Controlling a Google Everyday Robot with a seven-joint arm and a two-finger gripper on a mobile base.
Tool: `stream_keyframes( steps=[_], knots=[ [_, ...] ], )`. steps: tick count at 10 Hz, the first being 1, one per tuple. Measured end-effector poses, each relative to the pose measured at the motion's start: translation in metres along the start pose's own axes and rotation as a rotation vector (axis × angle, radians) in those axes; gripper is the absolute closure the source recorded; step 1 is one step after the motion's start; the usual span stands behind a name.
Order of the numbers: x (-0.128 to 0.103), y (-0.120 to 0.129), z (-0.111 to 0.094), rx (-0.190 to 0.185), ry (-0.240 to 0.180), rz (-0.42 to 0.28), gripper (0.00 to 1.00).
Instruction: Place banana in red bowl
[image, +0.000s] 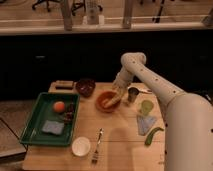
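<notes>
Camera view shows the claw (119, 90) low over the right rim of the red bowl (102, 105). The pale banana (114, 100) lies there, partly hidden. Whether the claw is spread or pinching, I cannot tell.

gripper (119, 90): over the right rim of the red bowl (101, 103); its tip blurs into the banana (114, 100), contact cannot be told
banana: only a pale patch in the bowl, upper end hidden under the gripper
red bowl: right rim partly covered by the gripper
arm (150, 80): lower part and robot body cut off by right and bottom edges
tabletop (117, 137): right side hidden behind the arm
dark items in green tray (68, 115): too blurred to identify
metal cup (133, 94): contents not visible
green vegetable (154, 135): fully visible
</notes>
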Motion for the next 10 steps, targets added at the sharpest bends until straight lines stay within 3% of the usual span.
stream_keyframes(
  steps=[3,10],
  knots=[
    [0.0032,0.0008,0.0004,-0.001,-0.019,-0.01,0.2],
    [0.0026,0.0013,0.0011,-0.004,-0.02,-0.01,0.2]
  ],
)
